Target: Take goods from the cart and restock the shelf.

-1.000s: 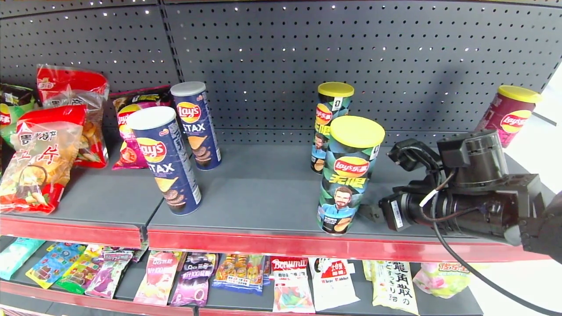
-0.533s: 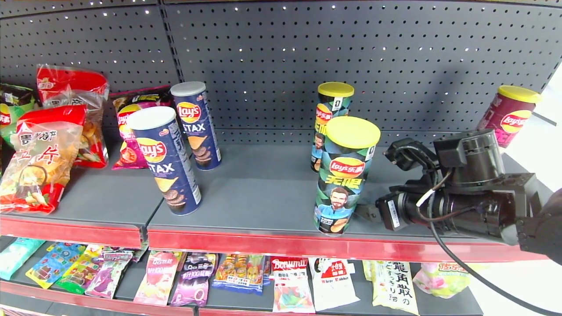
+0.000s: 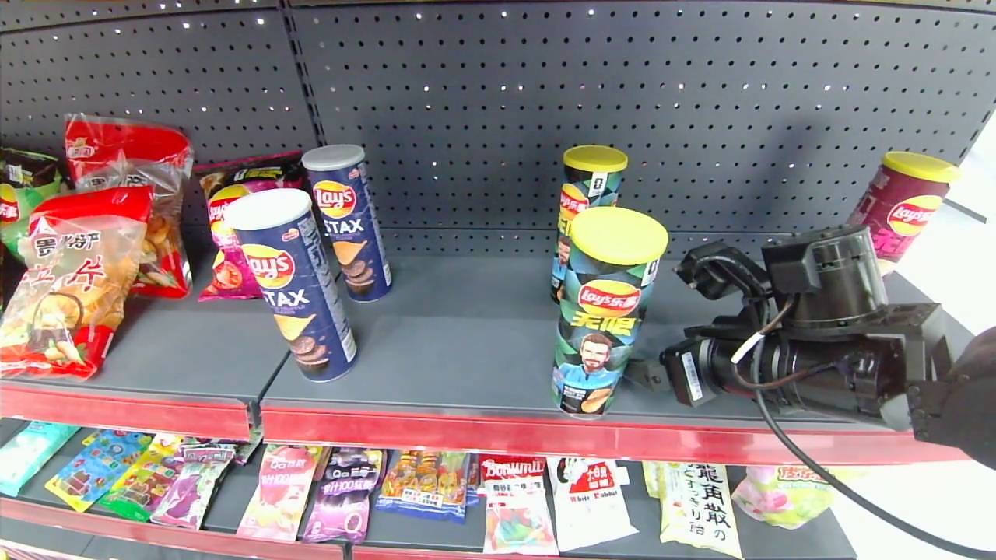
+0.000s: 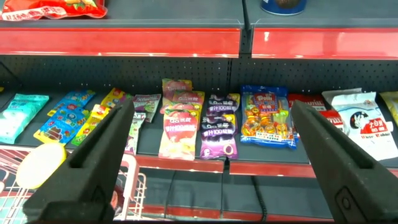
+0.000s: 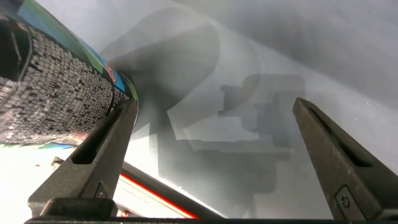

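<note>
Now the yellow-lidded can [image 3: 609, 311] stands upright on the shelf [image 3: 467, 334] just behind the red rail [image 3: 467, 432]. It is a little farther toward the robot's left along that rail than a second ago, and it looks no nearer to the rail or farther from it. The right arm has shifted the same way along the rail. The right gripper [image 5: 212, 102] sits low behind the rail at the can's right side, fingers spread wide. One finger [image 5: 106, 149] is right beside the can's wall; I cannot tell whether it touches. The rear can [image 3: 593, 187], farther back from the rail, has not moved. The left gripper [image 4: 211, 104] hangs below the rail, fingers spread apart, holding nothing
</note>
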